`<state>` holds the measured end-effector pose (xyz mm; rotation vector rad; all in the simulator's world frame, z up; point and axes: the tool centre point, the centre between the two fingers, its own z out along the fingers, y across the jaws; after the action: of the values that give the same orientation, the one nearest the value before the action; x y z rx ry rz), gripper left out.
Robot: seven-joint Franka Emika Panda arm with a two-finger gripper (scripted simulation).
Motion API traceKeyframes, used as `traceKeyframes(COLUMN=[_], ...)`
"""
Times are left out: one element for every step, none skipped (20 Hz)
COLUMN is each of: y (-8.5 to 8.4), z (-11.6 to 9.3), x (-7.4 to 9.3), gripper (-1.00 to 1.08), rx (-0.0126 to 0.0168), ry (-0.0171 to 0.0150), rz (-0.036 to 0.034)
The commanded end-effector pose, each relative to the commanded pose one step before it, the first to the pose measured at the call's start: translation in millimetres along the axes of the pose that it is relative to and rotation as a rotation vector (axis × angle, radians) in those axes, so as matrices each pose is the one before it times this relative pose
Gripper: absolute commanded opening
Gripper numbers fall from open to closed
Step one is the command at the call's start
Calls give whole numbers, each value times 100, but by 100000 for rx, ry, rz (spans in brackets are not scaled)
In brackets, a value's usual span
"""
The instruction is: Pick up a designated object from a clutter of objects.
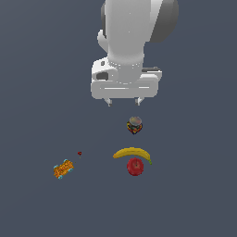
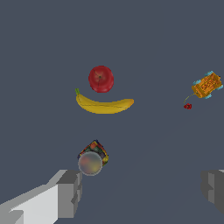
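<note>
The designated object (image 1: 134, 125) (image 2: 92, 158) is a small blocky item with a red, yellow, blue and black mosaic body and a greyish-tan rounded top, standing upright on the grey floor. My gripper (image 1: 124, 101) (image 2: 141, 192) hangs open above and just behind it, with nothing between the fingers (image 2: 69, 192). In the wrist view the object lies close to one finger, not between the two. The rest of the clutter lies past it: a yellow banana (image 1: 132, 153) (image 2: 104, 104), a red apple (image 1: 135, 166) (image 2: 101, 79), an orange packet with cyan edges (image 1: 63, 169) (image 2: 206, 85) and a tiny red item (image 1: 79, 153) (image 2: 187, 106).
The banana and apple touch or nearly touch each other, a short way in front of the designated object. The packet and tiny red item sit apart at the exterior view's left. The flat grey floor (image 1: 194, 185) spreads all around.
</note>
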<state>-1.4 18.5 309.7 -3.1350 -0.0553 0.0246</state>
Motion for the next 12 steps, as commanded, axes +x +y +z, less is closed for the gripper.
traceKeyframes(y=[1,-9,-32,-51,-72,-88,-100,-82,-60,-41,-21,-8], z=[0,-22,-78,-126,-179,-225,-263,-227,-178,-131,-80,-7], x=[0,8,17,30,41,55,63,54,43,29,15,11], gripper=[100,100,100,100,100,100,100,100,100,100,100,100], rx=[0,-6,-15,-25,-37,-50,-61,-55,-43,-31,-16,0], ry=[0,57,192,313,440,552,632,533,406,284,159,0], rz=[0,-38,-123,-199,-277,-342,-380,-307,-218,-136,-56,0])
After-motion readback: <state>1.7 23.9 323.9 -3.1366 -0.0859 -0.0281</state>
